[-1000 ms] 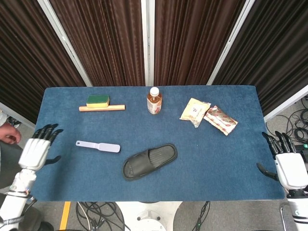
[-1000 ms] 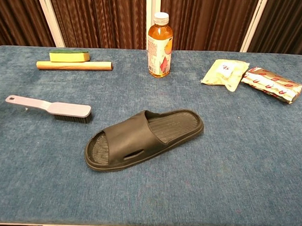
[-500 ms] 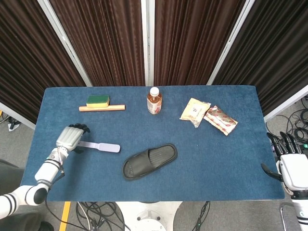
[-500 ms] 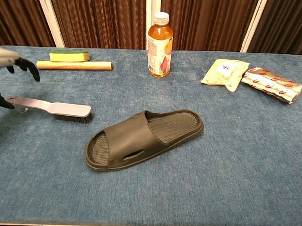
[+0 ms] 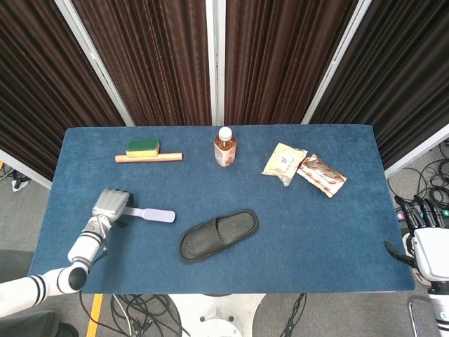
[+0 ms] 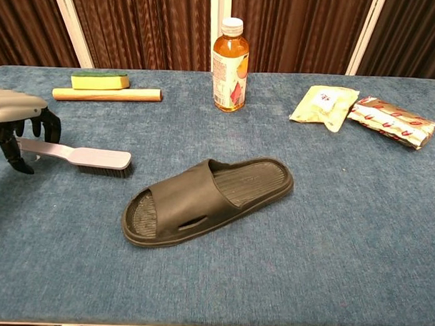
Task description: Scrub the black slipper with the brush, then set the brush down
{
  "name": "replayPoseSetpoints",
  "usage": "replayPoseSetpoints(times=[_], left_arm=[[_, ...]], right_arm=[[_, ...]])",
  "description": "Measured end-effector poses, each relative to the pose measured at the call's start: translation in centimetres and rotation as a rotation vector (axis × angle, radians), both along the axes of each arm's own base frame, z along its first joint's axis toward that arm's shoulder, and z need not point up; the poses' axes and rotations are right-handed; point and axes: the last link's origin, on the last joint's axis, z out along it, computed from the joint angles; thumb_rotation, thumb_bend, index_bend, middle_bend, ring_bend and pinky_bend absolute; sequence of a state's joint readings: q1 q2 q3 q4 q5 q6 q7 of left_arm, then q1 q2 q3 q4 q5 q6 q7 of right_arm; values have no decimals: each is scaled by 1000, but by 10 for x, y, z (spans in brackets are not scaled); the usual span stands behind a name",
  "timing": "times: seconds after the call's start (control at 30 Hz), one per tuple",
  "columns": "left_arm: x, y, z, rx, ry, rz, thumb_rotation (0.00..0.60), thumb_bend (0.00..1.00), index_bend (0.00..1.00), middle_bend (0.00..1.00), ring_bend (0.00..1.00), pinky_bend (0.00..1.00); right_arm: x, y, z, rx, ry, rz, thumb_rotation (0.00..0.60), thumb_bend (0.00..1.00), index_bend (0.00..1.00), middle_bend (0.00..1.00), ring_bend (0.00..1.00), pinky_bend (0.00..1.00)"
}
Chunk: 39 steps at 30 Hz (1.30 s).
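The black slipper (image 5: 218, 235) (image 6: 209, 198) lies sole-down near the middle front of the blue table, toe opening toward the front left. To its left lies the lilac brush (image 5: 151, 214) (image 6: 89, 157), bristles down, handle pointing left. My left hand (image 5: 111, 203) (image 6: 18, 127) hovers over the handle's end, with its fingers (image 6: 51, 125) curled down on the far side and the thumb on the near side. A gap shows around the handle, and the brush rests on the table. My right hand (image 5: 424, 242) hangs off the table's right edge, fingers apart and holding nothing.
At the back left are a green-yellow sponge (image 5: 142, 146) (image 6: 99, 81) and a wooden stick (image 5: 149, 158) (image 6: 105, 94). A tea bottle (image 5: 224, 147) (image 6: 229, 63) stands at the back centre. Two snack packs (image 5: 284, 162) (image 5: 321, 175) lie at the back right.
My left hand came down from above the table's left side and settled over the brush handle, fingers curling down around it. The brush has not moved. My right hand drifted slightly outward.
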<state>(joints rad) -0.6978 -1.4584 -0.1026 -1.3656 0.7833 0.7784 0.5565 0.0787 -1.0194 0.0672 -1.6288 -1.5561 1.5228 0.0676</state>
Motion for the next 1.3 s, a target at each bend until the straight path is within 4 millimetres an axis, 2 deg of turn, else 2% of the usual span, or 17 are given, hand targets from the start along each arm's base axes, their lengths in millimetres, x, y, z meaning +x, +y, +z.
replayPoseSetpoints(times=[0.13,0.2,0.53,0.8,1.0,1.3], left_arm=[[0,1,-1,-1,3,4,600,65,590,628,498,544],[0,1,-2,-3,4,9,600,68,600,644,510,558],[0,2,-7,-7,2,11,600,100,610,652,514,562],[2,-3,-14,-42,3,4,600,171,627,674,541,580],[6,-1,-17,-56,0,-2,600,261,653,700,564,605],[16,4,-22,-73,5,-17,600,428,769,823,678,747]], right_arm=[[-1,1,0,-2,0,-9,600,117,65,164,20,36],[-2,1,0,-3,0,-11,600,116,65,164,20,36],[-4,0,-1,0,1,-24,600,120,65,164,20,35],[-8,1,-1,0,2,-40,600,118,65,164,20,36],[-10,1,-1,-1,-2,-52,600,120,58,163,20,35],[-13,2,0,-7,-13,-61,600,126,44,164,20,36]])
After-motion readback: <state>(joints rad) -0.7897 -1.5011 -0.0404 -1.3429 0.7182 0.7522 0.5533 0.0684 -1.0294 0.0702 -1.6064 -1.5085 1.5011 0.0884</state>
